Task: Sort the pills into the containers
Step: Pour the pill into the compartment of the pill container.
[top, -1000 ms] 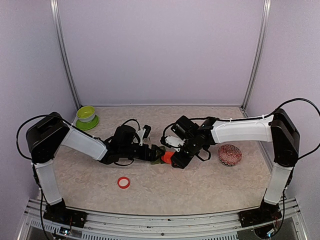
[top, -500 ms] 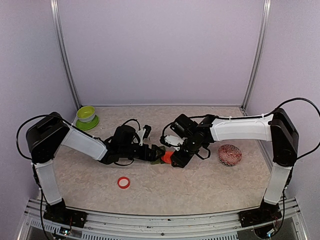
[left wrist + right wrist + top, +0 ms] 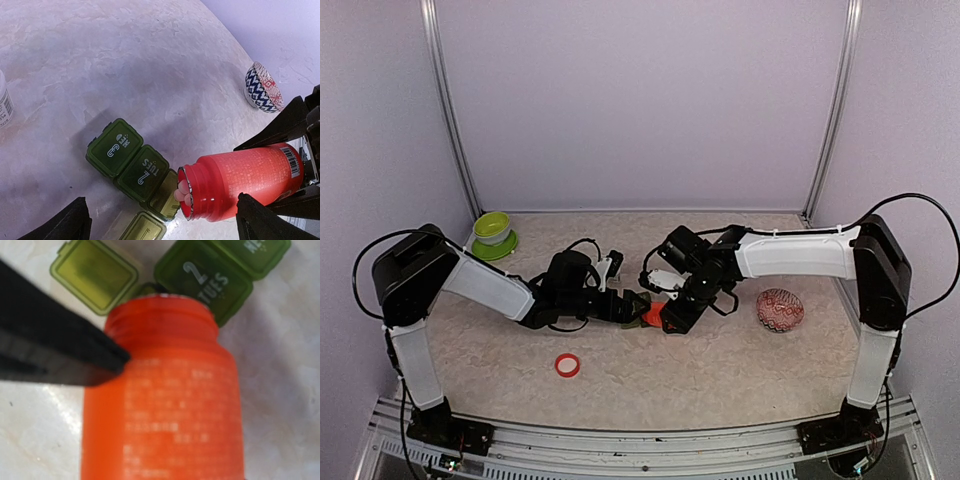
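Note:
The containers [image 3: 131, 160] are a row of three dark green boxes; "3 WED" and "2 TUES" are closed. The end box [image 3: 164, 201] stands open, its lid [image 3: 142, 227] flipped back. A red pill bottle [image 3: 240, 180] lies tilted with its open mouth over that end box, and pink pills [image 3: 181, 191] sit at the mouth. My right gripper [image 3: 677, 315] is shut on the bottle [image 3: 165, 405], one black finger [image 3: 55, 352] across its shoulder. My left gripper [image 3: 628, 308] is open beside the containers [image 3: 212, 272], holding nothing.
A red cap ring [image 3: 567, 365] lies in front of the left arm. A lime-green bowl [image 3: 493, 232] stands at the back left, a patterned bowl [image 3: 780, 310] to the right of the right gripper. A white bottle [image 3: 4, 102] shows at the left wrist view's edge.
The right gripper has stayed in place with the red bottle, at the containers. The left arm has not moved.

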`<act>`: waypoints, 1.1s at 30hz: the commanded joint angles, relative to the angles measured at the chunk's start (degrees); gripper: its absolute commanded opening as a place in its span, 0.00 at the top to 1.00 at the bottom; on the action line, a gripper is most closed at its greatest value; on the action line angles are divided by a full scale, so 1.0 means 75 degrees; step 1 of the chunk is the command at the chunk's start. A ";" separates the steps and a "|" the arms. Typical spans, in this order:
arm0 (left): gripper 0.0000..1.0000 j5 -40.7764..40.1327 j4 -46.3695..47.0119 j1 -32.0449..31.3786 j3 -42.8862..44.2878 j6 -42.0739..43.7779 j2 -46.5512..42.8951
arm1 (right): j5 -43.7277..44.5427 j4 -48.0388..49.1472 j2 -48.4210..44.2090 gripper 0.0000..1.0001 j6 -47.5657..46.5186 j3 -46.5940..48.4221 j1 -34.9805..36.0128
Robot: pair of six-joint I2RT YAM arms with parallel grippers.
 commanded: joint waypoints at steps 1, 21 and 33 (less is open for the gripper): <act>0.01 0.0138 0.0115 0.0047 -0.0031 -0.0006 0.0142 | -0.0115 -0.0255 0.0091 0.68 -0.0057 0.0318 -0.0085; 0.02 0.0193 0.0139 0.0047 -0.0022 -0.0025 0.0186 | -0.0091 -0.0760 0.0423 0.67 -0.0110 0.0924 -0.0134; 0.02 0.0201 0.0149 0.0047 -0.0019 -0.0018 0.0192 | -0.0233 -0.0658 0.0436 0.67 -0.0128 0.0850 -0.0142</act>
